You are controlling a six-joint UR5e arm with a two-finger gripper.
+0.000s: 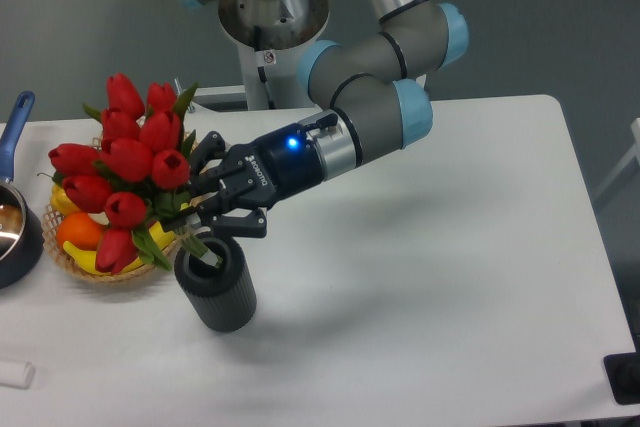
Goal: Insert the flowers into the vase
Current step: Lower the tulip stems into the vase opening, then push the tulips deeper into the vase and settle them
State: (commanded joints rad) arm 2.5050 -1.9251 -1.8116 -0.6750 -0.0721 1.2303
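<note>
Leftmost, a dark pot with a blue handle sits at the table's 9 o'clock edge, half cropped. Next right, a wicker basket of fruit, banana and orange visible, mostly hidden behind the flowers. Red tulip buds lean toward 10 o'clock, heads well left of the vase, stems running down toward 5 o'clock above its round mouth. Stem ends look still above the rim, so insertion seems not yet begun; bunch tilted, probably because the grip is low on the stems and the heavy heads overhang. Gripper reaches in from 2 o'clock, fingers closed around the stems just above the vase mouth, pinching the bunch. Vase stands upright at roughly 7 o'clock of the table, touching or just in front of the basket, can't tell which. UR5e arm, grey with light-blue joint caps and a blue light at the wrist, goes back to its base at 12 o'clock. White matte table, soft arm shadow; grey wall behind; small white object at 8 o'clock edge.
</note>
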